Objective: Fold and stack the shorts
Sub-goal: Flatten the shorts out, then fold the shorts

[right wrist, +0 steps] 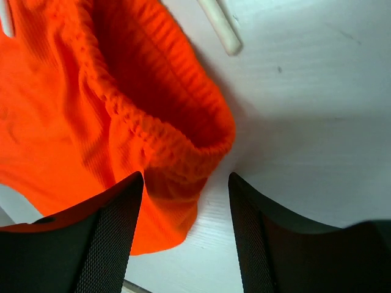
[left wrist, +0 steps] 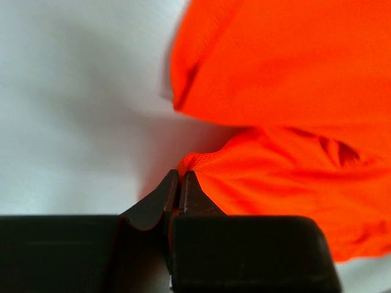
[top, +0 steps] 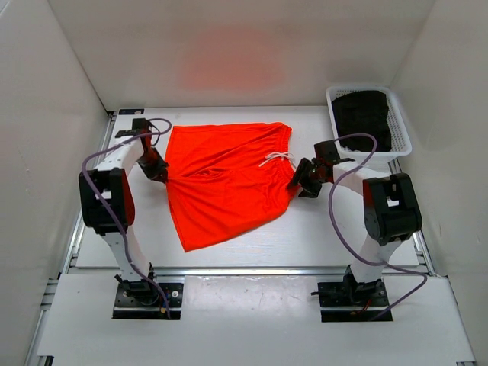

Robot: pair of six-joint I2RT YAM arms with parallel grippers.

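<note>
Top external view: the shorts (top: pixel 225 183) lie spread and mostly flat mid-table (top: pixel 305 236), unfolded, waistband end toward the right arm, leg ends toward the left arm. White drawstring (top: pixel 276 158) is loose near the waistband. White basket (top: pixel 404 133) sits at the far right corner with dark cloth (top: pixel 362 118) in it, well apart from the shorts.

Left gripper (top: pixel 156 169) is at the left edge of the fabric, about where the two legs seem to meet. Left wrist view shows the left gripper (left wrist: pixel 179 183) with jaws pressed together on a small pinch of orange cloth, fabric puckered at the tips.

Right gripper (top: pixel 301 181) is at the near waistband corner. Right wrist view: jaws of the right gripper (right wrist: pixel 185 177) are spread wide, one on each side of the gathered elastic corner, nothing held; drawstring tip (right wrist: pixel 220 27) lies on bare table beyond.

Step, as I judge it: getting both grips for the first fold, only the left one made; no fold or stacking done.

Next move likely calls for the right jaws to drop and clamp the waistband corner, catching both layers. Thin slippery cloth could slide out of so small a pinch. Then both arms should lift together and carry one half over the other.
</note>
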